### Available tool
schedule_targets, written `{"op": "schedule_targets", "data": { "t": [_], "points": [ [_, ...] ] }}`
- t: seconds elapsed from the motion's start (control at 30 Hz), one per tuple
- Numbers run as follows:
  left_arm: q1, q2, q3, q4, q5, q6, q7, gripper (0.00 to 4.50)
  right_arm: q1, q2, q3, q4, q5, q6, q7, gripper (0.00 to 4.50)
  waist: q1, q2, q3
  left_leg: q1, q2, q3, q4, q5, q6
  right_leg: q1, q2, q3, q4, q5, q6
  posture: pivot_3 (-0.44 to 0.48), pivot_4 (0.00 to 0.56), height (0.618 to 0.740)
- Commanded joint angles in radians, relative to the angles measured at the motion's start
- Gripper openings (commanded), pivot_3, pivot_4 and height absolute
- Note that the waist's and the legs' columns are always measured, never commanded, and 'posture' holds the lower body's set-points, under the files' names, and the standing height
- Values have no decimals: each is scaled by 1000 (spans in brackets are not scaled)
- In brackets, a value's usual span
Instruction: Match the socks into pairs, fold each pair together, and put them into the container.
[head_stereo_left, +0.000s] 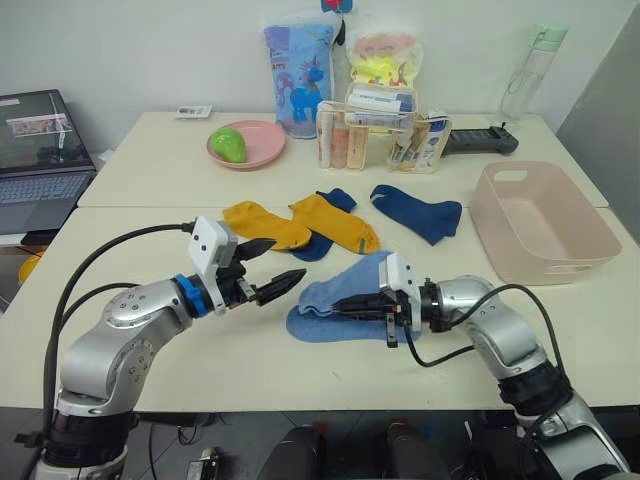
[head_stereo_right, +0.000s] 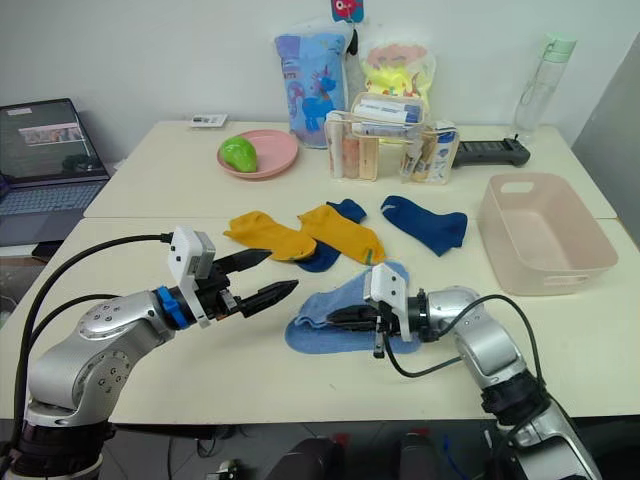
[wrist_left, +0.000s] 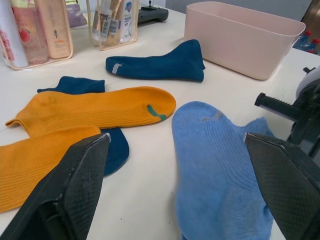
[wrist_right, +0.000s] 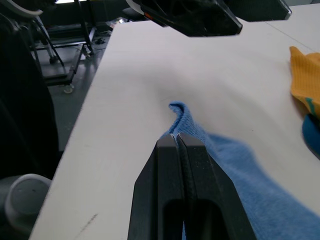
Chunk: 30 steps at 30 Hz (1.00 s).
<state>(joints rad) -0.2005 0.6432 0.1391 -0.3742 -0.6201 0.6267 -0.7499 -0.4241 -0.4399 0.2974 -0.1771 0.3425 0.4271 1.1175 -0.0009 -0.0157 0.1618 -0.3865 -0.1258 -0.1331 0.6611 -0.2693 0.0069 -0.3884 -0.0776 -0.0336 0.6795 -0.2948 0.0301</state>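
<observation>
The right gripper (wrist_right: 177, 142) pinches the light blue socks (head_stereo_left: 335, 300) at the table's (head_stereo_left: 250, 360) near middle, fingers pressed flat together on a raised fold. At its 9 o'clock, the left gripper (head_stereo_left: 277, 264) hovers spread wide. The pink container (head_stereo_left: 540, 222) sits at 2 o'clock; mustard socks (head_stereo_left: 300, 225) and navy socks (head_stereo_left: 420, 212) lie at 12.

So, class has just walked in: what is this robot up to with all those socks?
It is sorting socks on the table. The right gripper is shut on the light blue socks, which lie stacked near the front edge. The left gripper is open beside them. The yellow socks and navy socks lie loose, and the pink container holds nothing.
</observation>
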Motion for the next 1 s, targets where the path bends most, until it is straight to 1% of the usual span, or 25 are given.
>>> {"op": "schedule_targets", "data": {
  "t": [0.03, 0.1, 0.2, 0.3, 0.37, 0.47, 0.57, 0.73, 0.87, 0.97, 1.0],
  "points": [
    [-35, 8, -35, 15, 26, -25, -27, 4500, 12, -45, -39, -78, 86, 84, 33, 20, 1, 0, 0, 0, 0, 0, 0, 0, 0, 0, 0, 0, 0, 0, 0, 0, 150, 740],
    [-94, -11, -118, 74, 75, -52, -58, 4500, 42, -107, -50, -101, 120, 119, 76, 20, 7, 0, 0, 0, 0, 0, 0, 0, 0, 0, 0, 0, -1, 0, 0, 0, 150, 740],
    [-173, -44, -202, 159, 139, -96, -85, 4500, 72, -156, -31, -126, 126, 122, 102, 20, 18, -1, 1, -1, -1, 0, 0, 0, 0, 1, -1, -1, -1, 0, 0, 0, 150, 740],
    [-257, -97, -279, 255, 207, -138, -97, 4500, 93, -174, -11, -147, 134, 136, 107, 20, 19, -1, 1, -1, -1, 0, 0, 0, 1, 1, -1, -1, -1, 0, 0, 0, 150, 740],
    [-289, -120, -315, 304, 242, -168, -115, 4500, 99, -178, -7, -155, 136, 145, 102, 20, 12, -1, 1, -3, -1, 0, 0, 0, 0, 0, -1, -1, -1, 0, 0, 0, 150, 740],
    [-379, -194, -391, 478, 338, -268, -120, 4500, 117, -207, -11, -171, 156, 189, 112, 20, 12, -1, 1, -3, -1, 0, 1, 0, 0, 0, -1, -2, -1, 0, 0, 0, 150, 740],
    [-438, -255, -429, 639, 405, -359, -137, 4500, 130, -228, -7, -190, 169, 219, 113, 20, 20, -2, 1, -4, -1, -1, 2, 0, 0, 0, -1, -3, -1, 0, 1, 0, 150, 740],
    [-511, -331, -439, 807, 468, -446, -136, 4500, 143, -241, 6, -207, 157, 230, 98, 20, 15, -2, 1, -6, -1, -1, 2, 0, 0, -1, -1, -4, -1, 0, 1, 0, 150, 740],
    [-562, -381, -471, 938, 536, -520, -147, 4500, 154, -235, 7, -212, 146, 222, 76, 20, 18, -3, 1, -6, -1, -2, 4, 0, 0, -1, -2, -4, -1, 1, 2, 0, 150, 740],
    [-581, -403, -477, 1008, 568, -558, -167, 3868, 159, -235, 9, -218, 143, 218, 66, 0, 16, -3, 1, -7, -1, -1, 4, 0, 0, -1, -2, -4, -1, 1, 2, 0, 150, 740],
    [-582, -406, -476, 1019, 575, -570, -175, 3532, 160, -236, 10, -219, 142, 218, 63, 0, 15, -3, 1, -7, -1, -1, 4, 0, 0, -1, -2, -4, -1, 1, 2, 0, 150, 740]
  ]
}}
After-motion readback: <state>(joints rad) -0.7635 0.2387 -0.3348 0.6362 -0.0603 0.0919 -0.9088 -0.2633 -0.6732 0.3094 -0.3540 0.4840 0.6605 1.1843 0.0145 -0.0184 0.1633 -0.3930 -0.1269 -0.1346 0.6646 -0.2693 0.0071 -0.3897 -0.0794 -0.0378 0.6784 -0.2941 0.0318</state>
